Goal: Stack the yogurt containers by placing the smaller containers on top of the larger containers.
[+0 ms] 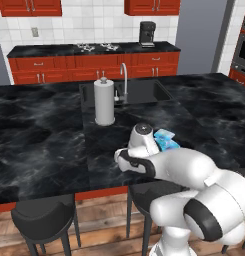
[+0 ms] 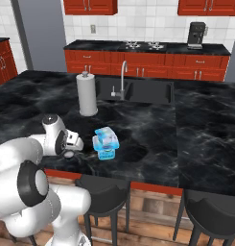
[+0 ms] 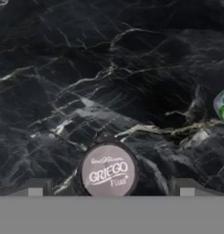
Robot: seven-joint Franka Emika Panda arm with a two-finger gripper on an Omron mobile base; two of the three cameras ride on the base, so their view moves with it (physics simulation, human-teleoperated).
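Your gripper (image 3: 110,189) points down at the black marble counter (image 3: 86,68), fingertips (image 3: 35,188) spread wide apart and gripping nothing. Directly between them stands a small dark yogurt cup with a grey lid marked GRIEGO, on the counter. At the right edge of the hand view, well off to the side of the fingers, you see a corner of the white-and-green lid of the larger tub (image 3: 223,106). In the right base view, another small cup (image 2: 105,135) sits on the larger tub (image 2: 107,153), slightly askew, just beside the hand. A paper-towel roll (image 2: 87,94) stands farther off.
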